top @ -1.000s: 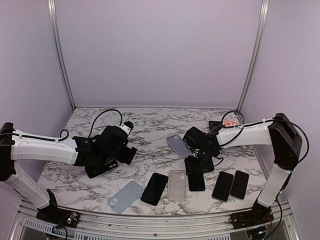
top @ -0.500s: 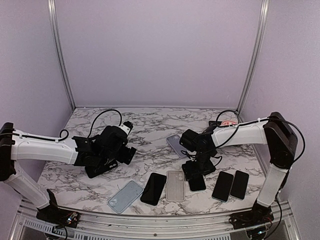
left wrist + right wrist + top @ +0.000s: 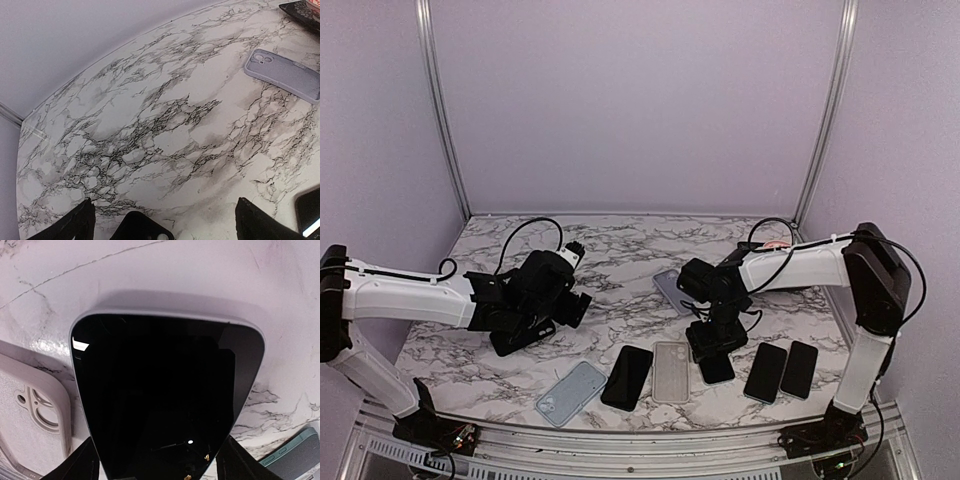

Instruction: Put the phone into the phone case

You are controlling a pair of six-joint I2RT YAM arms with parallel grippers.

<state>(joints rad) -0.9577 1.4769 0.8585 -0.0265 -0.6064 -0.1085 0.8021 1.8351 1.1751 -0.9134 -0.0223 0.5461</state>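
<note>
A black phone (image 3: 160, 395) lies screen up on the marble table, also seen in the top view (image 3: 718, 368). My right gripper (image 3: 714, 336) is low over its far end. In the right wrist view the gripper (image 3: 162, 467) is closed on the phone, one finger (image 3: 82, 465) on each side of the phone's long edges. A clear beige case (image 3: 672, 371) lies just left of the phone and shows in the right wrist view (image 3: 30, 420). My left gripper (image 3: 165, 222) is open and empty above a black case (image 3: 142, 231), at the left of the table (image 3: 570, 305).
A lavender case (image 3: 673, 289) lies mid-table, also in the left wrist view (image 3: 285, 75). At the front lie a black phone (image 3: 628, 377), a light blue one (image 3: 572, 392) and two dark phones at the right (image 3: 766, 372) (image 3: 799, 368). A dark tray (image 3: 760, 248) sits back right.
My right gripper has moved toward the near edge over the black phone, covering more of it. The left arm has not moved.
</note>
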